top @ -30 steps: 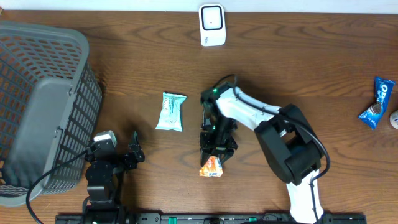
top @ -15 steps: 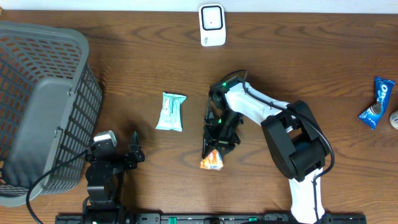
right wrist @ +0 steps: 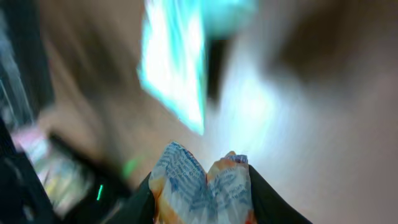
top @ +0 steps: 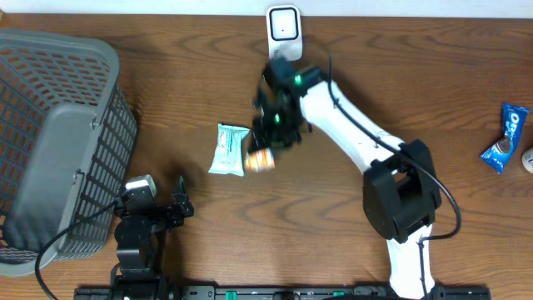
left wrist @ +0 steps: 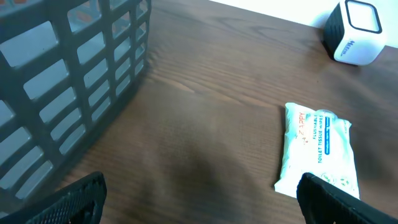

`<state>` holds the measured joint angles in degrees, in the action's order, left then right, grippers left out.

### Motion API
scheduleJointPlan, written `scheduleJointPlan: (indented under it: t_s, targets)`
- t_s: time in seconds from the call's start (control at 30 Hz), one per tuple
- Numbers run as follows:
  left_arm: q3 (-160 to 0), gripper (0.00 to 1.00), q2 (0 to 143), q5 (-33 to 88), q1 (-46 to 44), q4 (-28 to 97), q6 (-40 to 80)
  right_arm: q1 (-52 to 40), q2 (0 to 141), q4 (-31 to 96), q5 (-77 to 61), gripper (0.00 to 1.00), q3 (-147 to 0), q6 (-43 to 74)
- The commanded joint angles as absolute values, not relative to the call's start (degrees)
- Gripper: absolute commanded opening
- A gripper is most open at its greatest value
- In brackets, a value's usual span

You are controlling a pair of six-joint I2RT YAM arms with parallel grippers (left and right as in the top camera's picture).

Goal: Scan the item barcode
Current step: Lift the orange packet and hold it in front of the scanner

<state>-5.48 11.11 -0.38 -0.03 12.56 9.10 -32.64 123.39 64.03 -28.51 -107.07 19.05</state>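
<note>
My right gripper [top: 265, 150] is shut on the item, a crumpled orange and white snack packet [top: 260, 160], and holds it above the table. The white barcode scanner [top: 284, 33] stands at the far edge, beyond the packet. In the blurred right wrist view the packet [right wrist: 202, 186] is pinched between both fingers of the right gripper [right wrist: 202, 202], and no barcode can be read. At the near left, my left gripper [top: 178, 204] is low over the wood; its wrist view shows the left gripper [left wrist: 199, 199] open and holding nothing.
A teal and white wipes pack [top: 228, 149] lies flat just left of the held packet and also shows in the left wrist view [left wrist: 318, 149]. A grey basket [top: 50, 142] fills the left side. A blue snack packet [top: 505, 137] lies at the far right.
The right arm has lifted the packet off the table near the front and swung it up and left toward the scanner, jaws narrowing on it. The left arm has not moved.
</note>
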Motion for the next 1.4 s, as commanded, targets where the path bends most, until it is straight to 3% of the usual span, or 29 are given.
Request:
scheduleJointPlan:
  t_s: [0.0,0.43,0.77,1.37]
  targets:
    - [-4.0,0.98,11.0,-1.1,0.3,12.9,8.6,-32.6,123.9,59.4,-8.9,0.09,-114.3,19.4]
    - [-4.0,0.98,11.0,-1.1,0.3,12.9,8.6,-31.8,126.1,11.8,16.7,0.17,-110.0,1.0]
    - [-4.0,0.98,11.0,-1.1,0.3,12.9,8.6,-27.1,140.8,-21.6,19.0,0.30,-109.6,-7.9]
    - [-4.0,0.98,11.0,-1.1,0.3,12.9,8.6,-23.7,143.7,-23.3,13.2,0.32,-109.6,-2.2]
